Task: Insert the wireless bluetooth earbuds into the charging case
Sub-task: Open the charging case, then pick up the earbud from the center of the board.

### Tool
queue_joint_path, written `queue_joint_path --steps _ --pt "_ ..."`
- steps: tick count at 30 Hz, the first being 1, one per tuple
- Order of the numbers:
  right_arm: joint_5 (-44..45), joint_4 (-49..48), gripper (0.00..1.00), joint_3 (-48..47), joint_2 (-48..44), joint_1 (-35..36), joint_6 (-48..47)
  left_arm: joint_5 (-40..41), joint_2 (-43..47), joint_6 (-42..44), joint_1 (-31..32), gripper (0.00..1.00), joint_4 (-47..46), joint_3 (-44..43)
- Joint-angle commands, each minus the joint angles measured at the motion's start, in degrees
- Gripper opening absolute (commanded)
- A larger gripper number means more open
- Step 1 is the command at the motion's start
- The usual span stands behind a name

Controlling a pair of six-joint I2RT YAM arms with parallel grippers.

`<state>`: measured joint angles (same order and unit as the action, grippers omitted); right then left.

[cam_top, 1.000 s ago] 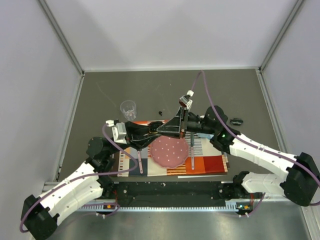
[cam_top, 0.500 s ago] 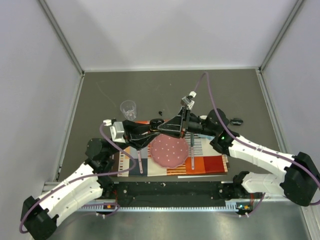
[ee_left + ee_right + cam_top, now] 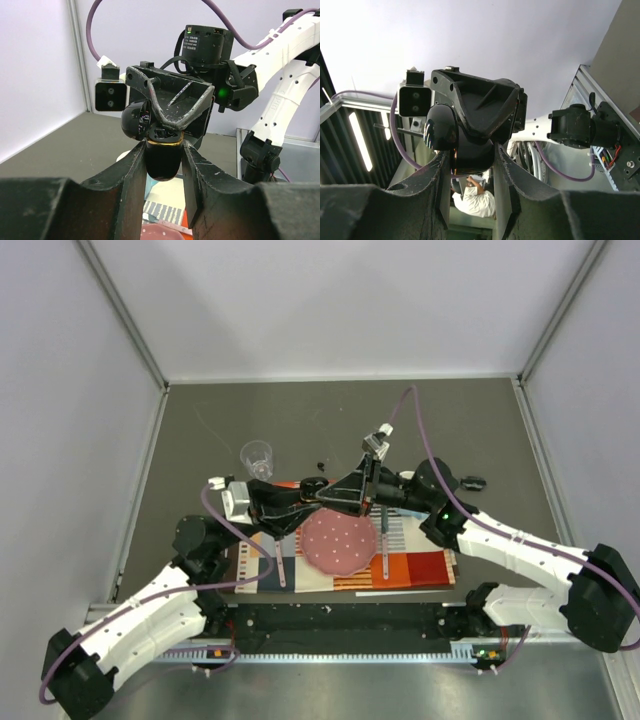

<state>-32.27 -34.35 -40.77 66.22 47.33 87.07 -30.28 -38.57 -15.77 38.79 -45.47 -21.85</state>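
Note:
The charging case is a small black pebble with a gold rim, held in the air above the mat between both grippers. My left gripper is shut on its body. Its glossy lid hangs open to the side. My right gripper meets it from the opposite side and is shut on the case too. The case's inside is hidden. A tiny black earbud-like speck lies on the table beyond the grippers. No earbud shows in either wrist view.
A pink plate lies on a patterned mat under the grippers, with a thin utensil on each side. A clear plastic cup stands at the back left. A small black object lies at the right.
The two grippers have hardly moved. The case is still held between them.

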Motion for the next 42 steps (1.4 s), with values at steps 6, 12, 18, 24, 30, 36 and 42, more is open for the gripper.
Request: queue_joint_path --steps 6,12,18,24,30,36,42 --pt "-1.74 -0.45 0.00 -1.41 -0.30 0.13 -1.64 -0.47 -1.16 -0.67 -0.20 0.10 -3.04 -0.92" --pt "-1.92 -0.63 0.13 -1.15 -0.74 0.13 -2.77 0.48 -0.37 -0.92 -0.20 0.00 -2.87 -0.57" --pt "0.10 4.02 0.72 -0.80 -3.02 0.04 -7.34 3.73 2.00 -0.84 -0.20 0.00 -6.38 2.51" --pt "3.52 19.37 0.85 -5.01 -8.38 -0.48 -19.00 8.05 6.66 2.74 -0.20 0.00 -7.79 6.73" --pt "13.10 40.46 0.84 -10.20 -14.52 -3.11 -31.86 10.32 12.19 6.36 -0.20 0.00 -3.50 8.49" --pt "14.87 53.21 0.81 -13.80 -11.48 -12.87 -39.42 10.77 17.64 5.93 -0.29 0.00 -0.41 9.80" --pt "19.78 64.31 0.81 -25.04 -0.40 -14.99 -52.86 9.98 20.28 5.31 -0.20 0.00 1.26 10.24"
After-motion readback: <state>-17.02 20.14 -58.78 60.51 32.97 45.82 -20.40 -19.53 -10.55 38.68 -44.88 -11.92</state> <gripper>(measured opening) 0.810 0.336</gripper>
